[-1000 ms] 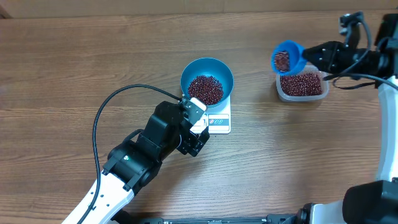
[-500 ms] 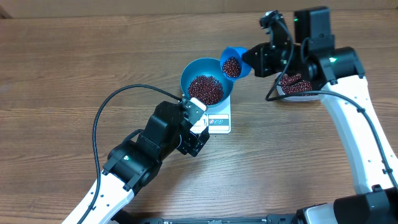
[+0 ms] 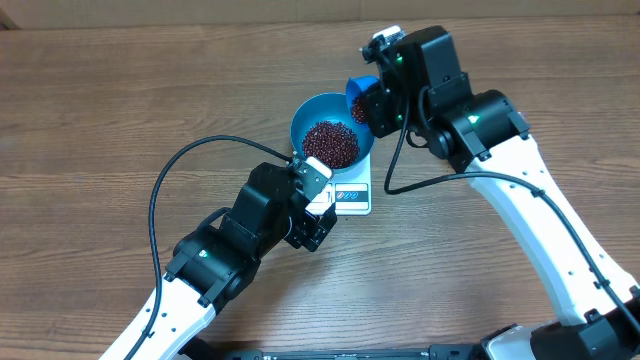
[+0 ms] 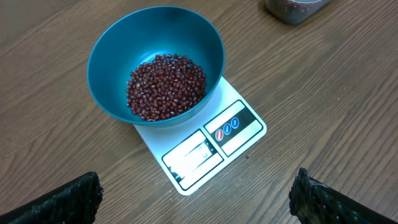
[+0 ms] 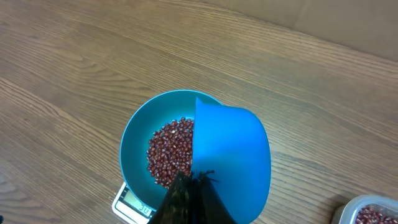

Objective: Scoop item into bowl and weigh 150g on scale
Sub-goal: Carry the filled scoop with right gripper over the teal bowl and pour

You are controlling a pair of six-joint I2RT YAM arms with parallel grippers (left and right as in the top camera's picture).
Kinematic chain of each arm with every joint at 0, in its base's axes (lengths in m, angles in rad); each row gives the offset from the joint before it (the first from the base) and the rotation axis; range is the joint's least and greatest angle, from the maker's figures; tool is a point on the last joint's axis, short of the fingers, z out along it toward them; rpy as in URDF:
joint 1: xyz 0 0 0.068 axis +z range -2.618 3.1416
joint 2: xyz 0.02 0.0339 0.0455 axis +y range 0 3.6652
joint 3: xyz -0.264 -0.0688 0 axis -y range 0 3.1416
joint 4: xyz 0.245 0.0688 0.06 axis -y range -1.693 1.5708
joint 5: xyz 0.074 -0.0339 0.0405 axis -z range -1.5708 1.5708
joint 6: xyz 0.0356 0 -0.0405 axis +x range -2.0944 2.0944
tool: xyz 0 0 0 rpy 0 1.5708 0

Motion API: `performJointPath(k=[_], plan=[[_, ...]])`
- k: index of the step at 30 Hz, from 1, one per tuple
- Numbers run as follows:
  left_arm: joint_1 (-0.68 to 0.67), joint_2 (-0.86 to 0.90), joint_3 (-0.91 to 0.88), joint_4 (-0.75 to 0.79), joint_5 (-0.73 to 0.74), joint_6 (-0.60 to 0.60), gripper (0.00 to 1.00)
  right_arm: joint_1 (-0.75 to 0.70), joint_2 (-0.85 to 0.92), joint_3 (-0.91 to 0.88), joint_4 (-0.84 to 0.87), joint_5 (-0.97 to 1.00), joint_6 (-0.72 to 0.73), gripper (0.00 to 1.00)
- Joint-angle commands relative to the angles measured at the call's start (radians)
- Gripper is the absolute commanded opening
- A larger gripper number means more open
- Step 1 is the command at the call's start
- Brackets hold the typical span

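Observation:
The blue bowl (image 3: 312, 108) stands on the white scale (image 3: 352, 196) and holds a heap of dark red beans (image 3: 331, 143). My right gripper (image 3: 386, 104) is shut on the handle of a small blue scoop (image 3: 360, 90), which hangs over the bowl's right rim with beans in it. From the right wrist, the scoop's back (image 5: 233, 155) covers the right part of the bowl (image 5: 134, 143), and my right gripper (image 5: 194, 186) is closed tight on the handle. My left gripper (image 4: 196, 196) stands open just in front of the scale (image 4: 239, 134), holding nothing.
The clear tub of beans shows at the top edge of the left wrist view (image 4: 292, 6) and at the bottom right corner of the right wrist view (image 5: 373, 214). My left arm and its black cable (image 3: 175, 175) hang over the table's front left.
My right arm has carried the loaded scoop leftwards from above the tub to the bowl's right rim. The left arm, bowl and scale have not moved.

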Motion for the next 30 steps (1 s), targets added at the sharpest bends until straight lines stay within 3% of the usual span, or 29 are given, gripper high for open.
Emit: performJointPath(k=[1, 30], plan=[[0.0, 0.002, -0.005, 0.003, -0.005, -0.006, 1.0, 0.032, -0.014, 0.024, 0.015, 0.094, 0.003, 0.04], [0.0, 0.002, -0.005, 0.003, -0.005, -0.006, 0.99, 0.156, -0.01, 0.024, 0.079, 0.273, 0.007, 0.04]])
